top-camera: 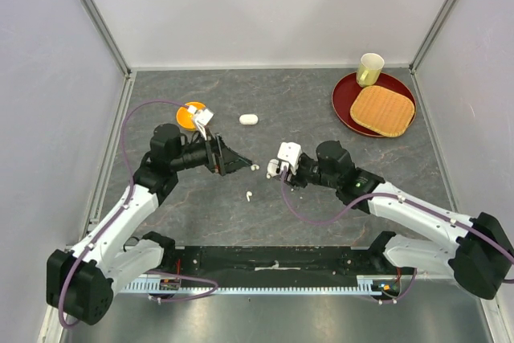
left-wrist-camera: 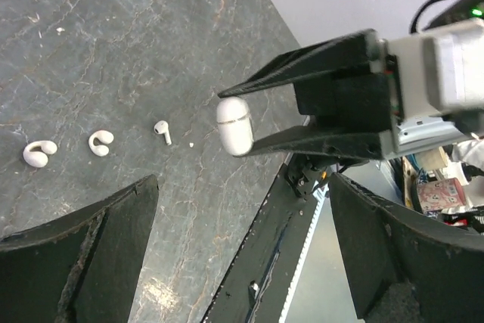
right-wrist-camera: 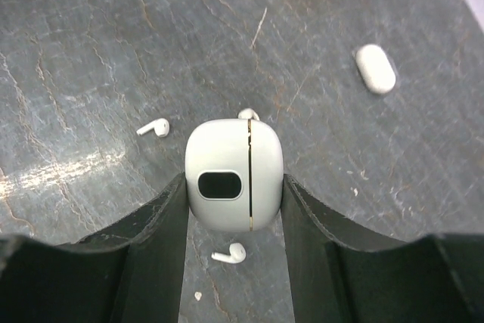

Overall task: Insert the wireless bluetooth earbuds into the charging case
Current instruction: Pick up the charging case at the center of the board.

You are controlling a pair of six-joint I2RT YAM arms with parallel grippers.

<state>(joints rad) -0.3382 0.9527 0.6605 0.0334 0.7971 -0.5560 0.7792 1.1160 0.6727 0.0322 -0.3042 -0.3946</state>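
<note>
Surface (top-camera: 305, 94): dark marbled grey, pale walls around.
Hard to see: earbuds (right-wrist-camera: 153, 128) lie loose beside the charging case (right-wrist-camera: 234, 175); one peeks from behind it, and all are specks in my overhead view.
Left gripper (left-wrist-camera: 242, 187): jaws wide, empty, reaching right.
Right gripper (right-wrist-camera: 234, 187): reaching left, clamped on the case.

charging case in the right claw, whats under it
The charging case, clamped in the right claw, has grey table below. One earbud peeks past its far edge, mostly covered; another earbud lies clear nearer the camera. Anything directly beneath is hidden.
</note>
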